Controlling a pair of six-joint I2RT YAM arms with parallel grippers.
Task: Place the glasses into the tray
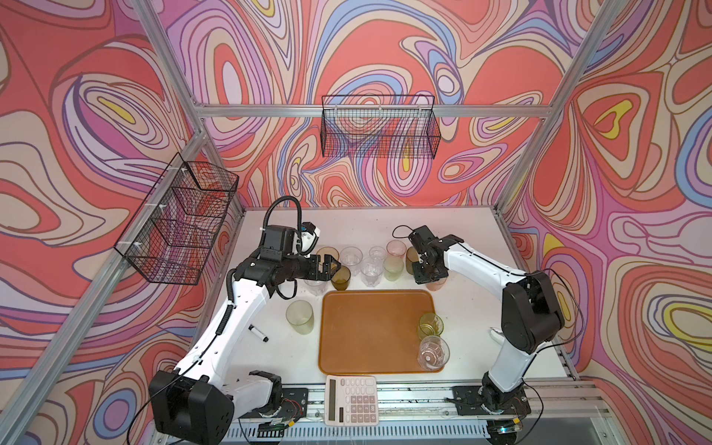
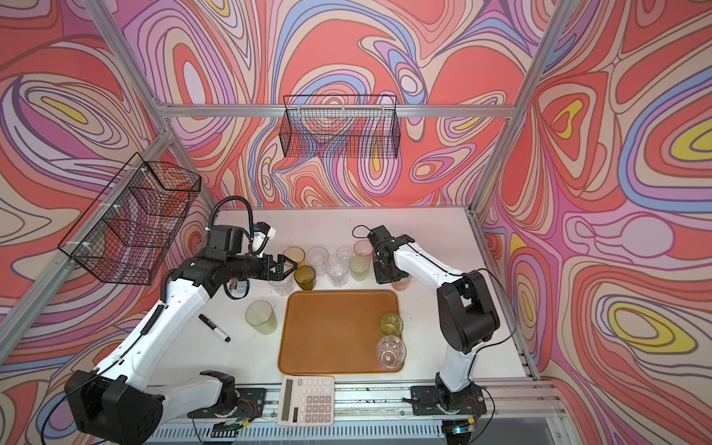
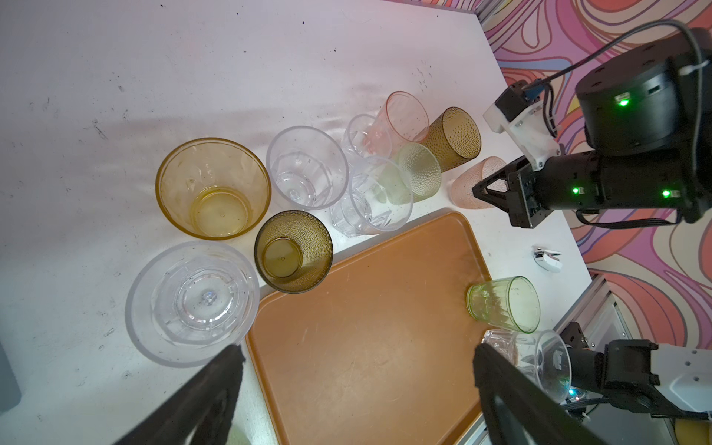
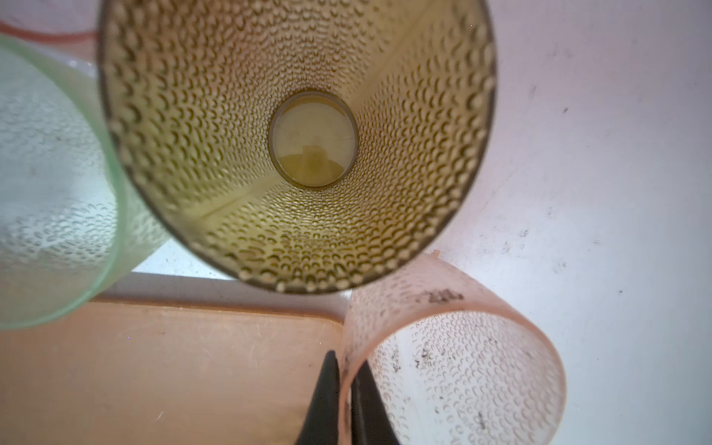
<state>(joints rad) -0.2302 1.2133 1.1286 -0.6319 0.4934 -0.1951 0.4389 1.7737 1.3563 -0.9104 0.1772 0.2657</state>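
My R gripper pinches the pink dimpled tumbler's wall, one finger inside and one outside, just off the tray's corner. L gripper is spread wide, w/ nothing in it. Risk: the one-wall grip lets the glass tilt or slip on lift and bump the olive-brown tumbler close by.

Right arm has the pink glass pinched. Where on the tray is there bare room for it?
The tray is bare across its left and middle, far rim to near rim. Its near right corner holds the green glass and the clear glass. Beyond the far rim the glasses stand crowded.
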